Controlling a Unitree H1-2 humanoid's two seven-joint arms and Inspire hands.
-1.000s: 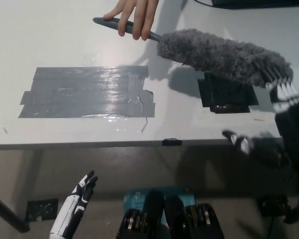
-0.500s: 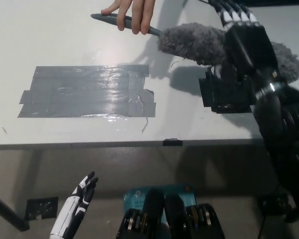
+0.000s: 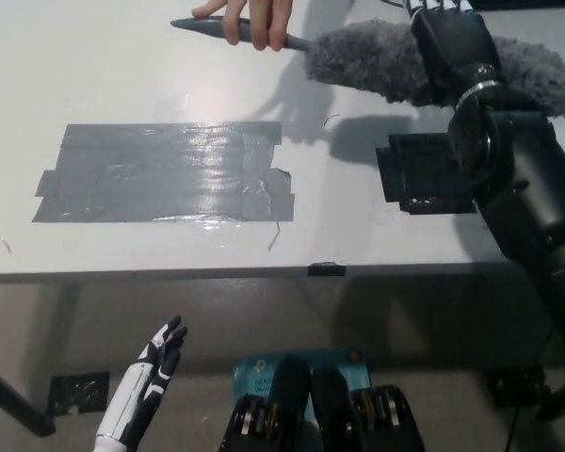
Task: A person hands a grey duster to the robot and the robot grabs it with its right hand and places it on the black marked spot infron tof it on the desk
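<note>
A person's hand (image 3: 254, 17) at the top edge holds the dark handle (image 3: 200, 24) of a grey fluffy duster (image 3: 367, 61), which hovers over the far side of the white desk. My black right hand (image 3: 449, 42) lies across the top of the duster's fluffy head, its fingers stretched out past the picture's top edge, not closed around it. The black marked spot (image 3: 416, 174) sits on the desk just below the duster, partly covered by my right forearm. My white left hand (image 3: 151, 372) rests open at the lower left, below the desk's front edge.
A wide patch of grey tape (image 3: 160, 174) covers the desk's (image 3: 122, 75) left middle. A small black tab (image 3: 325, 269) marks the front edge. Below the edge lies the floor with a dark plate (image 3: 75, 395) on it.
My right arm swung forward from beside the desk's front edge to over the duster's head, then reached a little farther. The person's hand and duster drifted slightly up and right.
</note>
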